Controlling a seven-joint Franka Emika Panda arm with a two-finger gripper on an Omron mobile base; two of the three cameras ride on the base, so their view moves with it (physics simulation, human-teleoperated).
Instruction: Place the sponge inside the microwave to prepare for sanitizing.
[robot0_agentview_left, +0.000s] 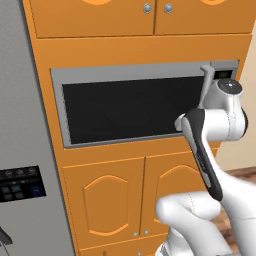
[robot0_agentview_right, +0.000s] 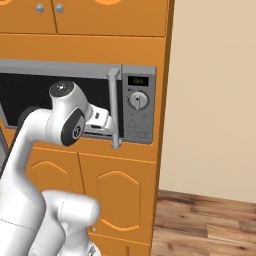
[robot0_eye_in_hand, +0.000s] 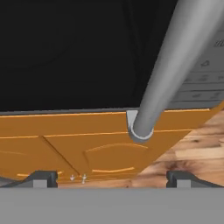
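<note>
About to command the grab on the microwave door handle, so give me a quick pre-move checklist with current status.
1. Microwave door shut, needs opening first: ok, shut.
2. Gripper jaws wide: ok, open.
3. Door handle between the fingertips: ok in the hand view, it runs up between them, offset slightly right.
4. Fingers touching the handle: cannot tell.
5. Gripper holding nothing: ok.
6. Hand close to the handle: ok in the right base view.

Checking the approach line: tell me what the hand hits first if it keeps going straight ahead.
Probably the microwave's door handle. The open hand points at the handle's lower end in front of the microwave; depth is unclear.
</note>
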